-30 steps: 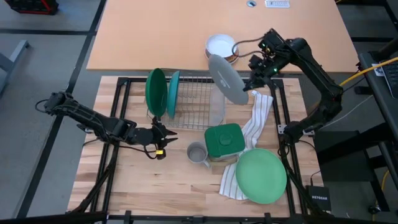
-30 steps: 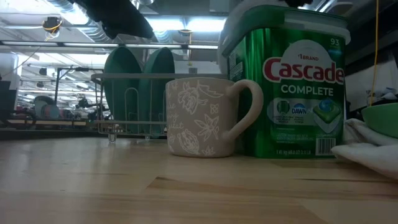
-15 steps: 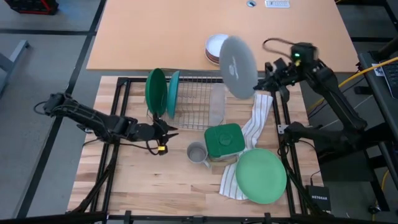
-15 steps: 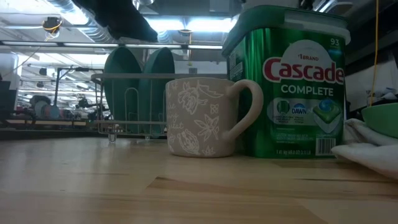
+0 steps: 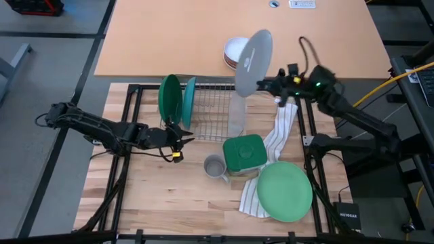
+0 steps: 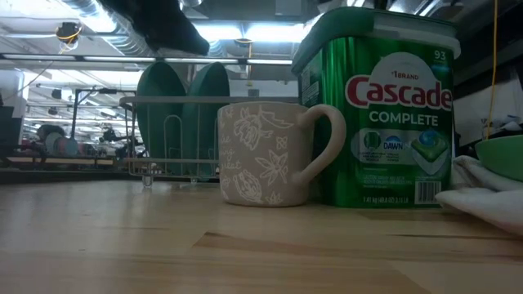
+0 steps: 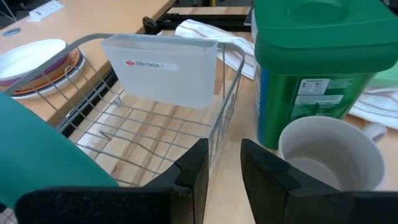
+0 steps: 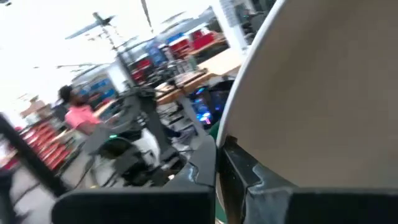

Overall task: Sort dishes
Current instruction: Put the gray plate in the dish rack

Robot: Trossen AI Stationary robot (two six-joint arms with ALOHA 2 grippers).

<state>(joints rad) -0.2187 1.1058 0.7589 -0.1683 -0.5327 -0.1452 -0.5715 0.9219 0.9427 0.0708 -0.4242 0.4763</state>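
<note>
right gripper (image 5: 268, 84) jaws clamp the grey plate (image 5: 253, 59) by its rim, upright above the dish rack (image 5: 210, 108); it should lower edge-first into a free slot beside the teal plate (image 5: 189, 102); left gripper (image 5: 180, 139) waits nearby, jaws slightly apart.

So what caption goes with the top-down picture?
Right gripper lifts the grey plate above the rack; left gripper waits.

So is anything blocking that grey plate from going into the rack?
Nothing visible. The right hand holds the grey plate above the rack's far right corner; the wires beside the teal plate are bare up to the clear plastic cup.
</note>
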